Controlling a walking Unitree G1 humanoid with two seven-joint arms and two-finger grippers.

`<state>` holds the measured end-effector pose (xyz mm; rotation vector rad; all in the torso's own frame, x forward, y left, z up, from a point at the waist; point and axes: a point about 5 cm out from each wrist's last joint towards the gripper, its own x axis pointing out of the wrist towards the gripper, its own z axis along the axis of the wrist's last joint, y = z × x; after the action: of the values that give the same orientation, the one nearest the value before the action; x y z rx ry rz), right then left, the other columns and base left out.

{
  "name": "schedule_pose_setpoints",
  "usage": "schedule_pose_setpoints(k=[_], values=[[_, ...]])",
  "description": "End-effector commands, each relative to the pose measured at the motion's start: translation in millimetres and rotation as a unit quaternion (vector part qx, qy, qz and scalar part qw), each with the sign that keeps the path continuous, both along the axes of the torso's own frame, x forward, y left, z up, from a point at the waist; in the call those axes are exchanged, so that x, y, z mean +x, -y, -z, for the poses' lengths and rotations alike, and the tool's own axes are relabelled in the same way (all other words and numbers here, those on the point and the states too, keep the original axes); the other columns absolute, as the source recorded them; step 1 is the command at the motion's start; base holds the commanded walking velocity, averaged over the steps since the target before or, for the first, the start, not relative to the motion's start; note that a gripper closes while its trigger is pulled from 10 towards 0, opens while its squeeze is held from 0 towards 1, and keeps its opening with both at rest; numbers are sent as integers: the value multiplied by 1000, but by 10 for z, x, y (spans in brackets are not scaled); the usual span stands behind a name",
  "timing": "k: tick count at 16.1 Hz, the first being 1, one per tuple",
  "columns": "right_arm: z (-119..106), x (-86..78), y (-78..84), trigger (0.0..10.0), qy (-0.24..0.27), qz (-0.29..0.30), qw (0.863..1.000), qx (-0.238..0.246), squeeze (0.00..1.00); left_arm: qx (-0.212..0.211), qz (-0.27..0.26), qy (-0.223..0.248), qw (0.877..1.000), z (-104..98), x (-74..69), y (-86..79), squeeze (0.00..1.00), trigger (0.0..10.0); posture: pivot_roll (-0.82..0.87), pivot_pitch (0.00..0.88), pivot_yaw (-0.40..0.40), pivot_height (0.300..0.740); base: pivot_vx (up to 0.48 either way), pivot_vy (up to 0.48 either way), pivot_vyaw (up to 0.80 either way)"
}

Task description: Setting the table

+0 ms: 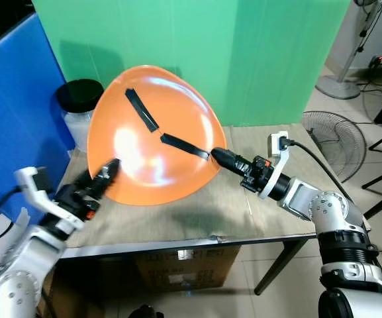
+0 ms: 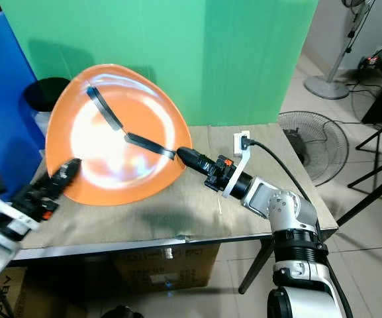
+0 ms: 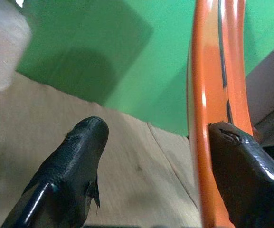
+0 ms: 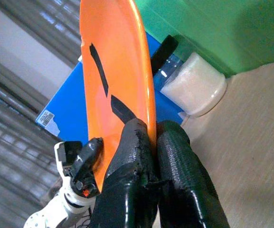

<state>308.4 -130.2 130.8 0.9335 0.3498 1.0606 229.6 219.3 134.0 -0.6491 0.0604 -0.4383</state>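
- Left eye view: a large orange plate (image 1: 154, 136) is held tilted up on edge above the surface (image 1: 177, 222), its inner face turned toward the camera, with two black tape strips (image 1: 141, 109) stuck on it.
- The right gripper (image 1: 216, 155) is clenched on the plate's rim at its right edge; in the right wrist view both black fingers (image 4: 132, 156) press against the rim from either side, one on the inner face and one behind it.
- The left gripper (image 1: 106, 173) sits at the plate's lower left edge. In the left wrist view its fingers are spread apart: one finger (image 3: 243, 166) touches the plate's rim (image 3: 205, 118), while the other finger (image 3: 75, 156) stands well clear of it, so this gripper is released and not clamping the plate.
- The plate thus lies between the two grippers, off the surface, casting a shadow on the tan covering below the right gripper.
- Beyond the left gripper, a clear container with a black lid (image 1: 79, 99) stands by a blue panel (image 1: 15, 99).
- Behind the plate rises a green screen (image 1: 243, 53).
- Beyond the right gripper's arm, fans (image 1: 335, 136) stand on the tiled floor.
- A cardboard box (image 1: 184, 265) sits under the surface.
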Motion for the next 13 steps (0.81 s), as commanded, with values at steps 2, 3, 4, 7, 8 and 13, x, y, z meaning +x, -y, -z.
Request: schedule_pose_setpoints(k=[2, 3, 4, 7, 8, 13], values=[[-57, -41, 11, 0, 17, -1, 999, 28, 0, 3, 20, 6, 1000, -53, 67, 19, 0, 10000, -73, 0, 88, 740, 0, 0, 0], [-45, -52, 10, 0, 16, -1, 999, 27, 0, -3, 22, 12, 1000, -87, 84, 14, 0, 10000, -73, 0, 89, 740, 0, 0, 0], [-42, -55, 11, 0, 15, -1, 1000, 27, 0, -5, 22, 14, 1000, -99, 89, 10, 0, 10000, -73, 0, 89, 740, 0, 0, 0], [-36, -51, 27, 0, 12, 4, 1000, 23, 0, -16, 4, 25, 1000, -129, 74, -37, 0, 3843, -68, 0, 84, 740, 0, 0, 0], [-35, -49, 26, 0, 12, 3, 1000, 21, 0, -16, 2, 25, 1000, -120, 54, -39, 0, 3686, -68, 0, 84, 740, 0, 0, 0], [-41, -25, -14, 3804, 13, 2, 1000, 17, 0, -30, 2, 26, 999, -115, 23, -7, 0, 0, -55, 0, 72, 740, 0, 0, 0]])
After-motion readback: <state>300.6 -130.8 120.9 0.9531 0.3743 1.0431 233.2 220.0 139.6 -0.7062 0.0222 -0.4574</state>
